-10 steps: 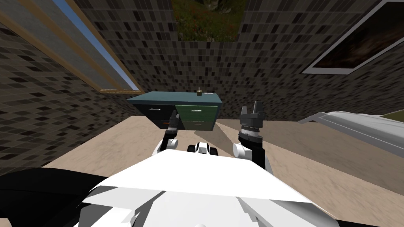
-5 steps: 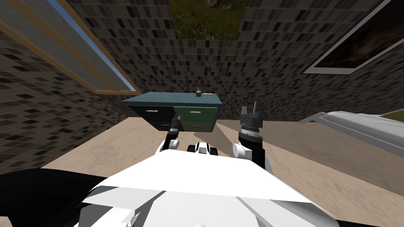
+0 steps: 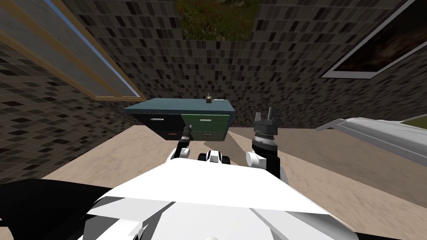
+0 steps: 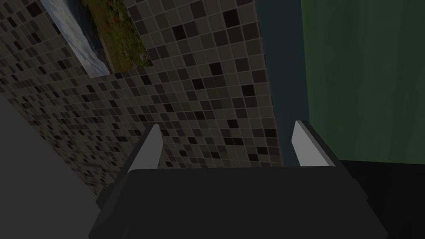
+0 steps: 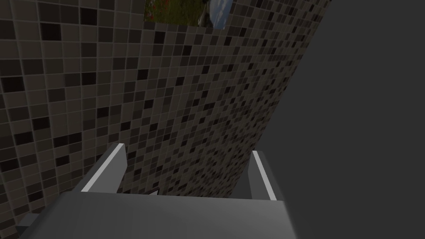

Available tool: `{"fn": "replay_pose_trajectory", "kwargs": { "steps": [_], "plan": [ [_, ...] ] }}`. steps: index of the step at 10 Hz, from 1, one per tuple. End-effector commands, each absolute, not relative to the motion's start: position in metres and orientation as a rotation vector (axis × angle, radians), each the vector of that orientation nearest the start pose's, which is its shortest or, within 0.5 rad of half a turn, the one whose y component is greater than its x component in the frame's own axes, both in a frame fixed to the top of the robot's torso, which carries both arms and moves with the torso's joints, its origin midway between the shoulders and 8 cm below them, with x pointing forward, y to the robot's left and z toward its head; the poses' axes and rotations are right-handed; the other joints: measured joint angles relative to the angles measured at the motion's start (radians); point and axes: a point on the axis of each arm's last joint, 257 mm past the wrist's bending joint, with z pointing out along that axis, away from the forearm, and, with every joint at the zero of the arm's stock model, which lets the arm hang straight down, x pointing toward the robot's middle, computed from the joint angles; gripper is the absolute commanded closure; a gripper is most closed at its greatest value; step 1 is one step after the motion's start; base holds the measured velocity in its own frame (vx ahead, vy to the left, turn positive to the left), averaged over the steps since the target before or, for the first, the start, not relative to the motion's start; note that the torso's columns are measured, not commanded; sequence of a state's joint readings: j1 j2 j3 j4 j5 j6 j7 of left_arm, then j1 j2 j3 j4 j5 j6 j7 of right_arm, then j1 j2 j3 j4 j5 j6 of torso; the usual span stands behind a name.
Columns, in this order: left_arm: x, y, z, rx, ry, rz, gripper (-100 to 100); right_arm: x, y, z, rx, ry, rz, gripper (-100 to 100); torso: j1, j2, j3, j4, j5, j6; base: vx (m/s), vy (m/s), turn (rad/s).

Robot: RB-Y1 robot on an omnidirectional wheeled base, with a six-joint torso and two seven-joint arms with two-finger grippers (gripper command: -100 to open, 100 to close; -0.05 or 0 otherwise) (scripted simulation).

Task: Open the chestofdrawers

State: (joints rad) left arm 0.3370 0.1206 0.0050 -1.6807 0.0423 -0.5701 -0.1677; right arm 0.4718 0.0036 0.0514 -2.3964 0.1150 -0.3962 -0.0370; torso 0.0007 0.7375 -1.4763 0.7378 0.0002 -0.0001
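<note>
Head view puts the chest of drawers [image 3: 183, 105] against the far tiled wall, ahead of me across the floor [image 3: 125, 154], with a small object [image 3: 209, 98] on its teal top. Dark drawers [image 3: 160, 121] fill its left half and green drawers [image 3: 217, 116] its right. Each upper drawer has a pale handle [image 3: 207, 120], and all look shut. The left pincer [image 3: 187, 128] is raised in front of the chest, near where dark meets green. The right pincer [image 3: 265, 113] is held up off to the right, apart from the chest.

Left wrist view supplies what the head camera leaves too small to read. The blades stand wide apart and empty, and the gap between them frames tiled wall rather than a drawer. One finger [image 4: 309, 143] lies by a teal edge [image 4: 286, 83] with a green panel [image 4: 365, 79] beyond it. Right wrist view gives that pincer's blades as spread too, holding nothing. The handles can be placed from the head view.

The risk, as I judge it, is aim. Driven straight along its present line, the left pincer would likely pass the handle. A blade could then scrape the green panel or jam against the teal edge, or the pincer could close on air. A hard knock or jerky pull might also topple the small object on top. The hand probably needs turning toward a handle before it closes.
</note>
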Motion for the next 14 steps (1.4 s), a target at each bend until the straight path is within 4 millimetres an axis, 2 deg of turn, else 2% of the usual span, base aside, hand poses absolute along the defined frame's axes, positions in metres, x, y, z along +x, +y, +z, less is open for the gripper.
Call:
{"fn": "replay_pose_trajectory", "kwargs": {
  "steps": [1,8,14],
  "plan": [
    [0.426,0.298,-0.201,-0.823,1.037,-1.070,-100,0.341,-0.247,0.064,0.582,0.635,1.325,0,-0.001,0.000,0.000,0.000,0.000,0.000,0.084,0.001,-0.018],
    [0.433,0.298,-0.266,-0.904,1.139,-1.028,-100,0.341,-0.247,0.064,0.582,0.635,1.325,0,-0.001,0.000,0.000,0.000,0.000,0.000,0.097,0.001,-0.023],
    [0.434,0.279,-0.317,-1.015,1.185,-1.025,-100,0.341,-0.247,0.064,0.582,0.635,1.325,0,0.000,0.002,0.001,0.000,0.000,0.000,0.095,0.001,-0.021]
  ]
}}
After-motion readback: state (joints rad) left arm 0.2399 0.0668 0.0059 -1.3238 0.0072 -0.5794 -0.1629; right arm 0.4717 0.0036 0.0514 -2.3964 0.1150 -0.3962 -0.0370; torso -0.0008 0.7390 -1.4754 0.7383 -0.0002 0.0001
